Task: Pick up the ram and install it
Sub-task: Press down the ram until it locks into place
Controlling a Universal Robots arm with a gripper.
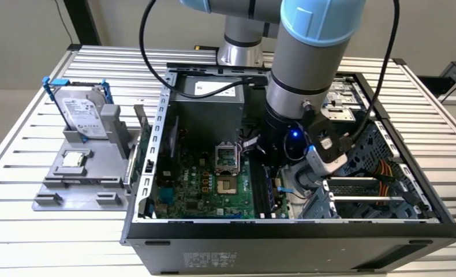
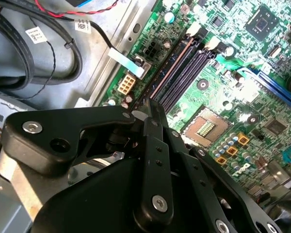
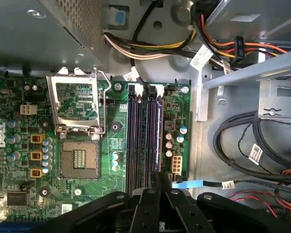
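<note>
The ram (image 2: 169, 69) is a thin dark stick seen edge-on, standing over the outer memory slots (image 3: 136, 136) of the green motherboard (image 1: 201, 190) inside the open computer case. In both wrist views my gripper (image 2: 146, 104) is shut on the ram (image 3: 155, 138) near its middle, its black fingers (image 3: 148, 204) pressed close together. The stick runs along the slot line and looks level with the slots; whether it is seated I cannot tell. In the exterior view the arm reaches down into the case, with the gripper (image 1: 274, 173) low over the ram (image 1: 269, 195).
An open processor socket (image 3: 77, 162) lies beside the slots. Cable bundles (image 3: 252, 141) and drive bays (image 1: 370, 190) crowd the exterior view's right of the case. A grey fixture (image 1: 82, 173) outside the case holds a silver hard drive (image 1: 82, 109) and a small square chip (image 1: 74, 158).
</note>
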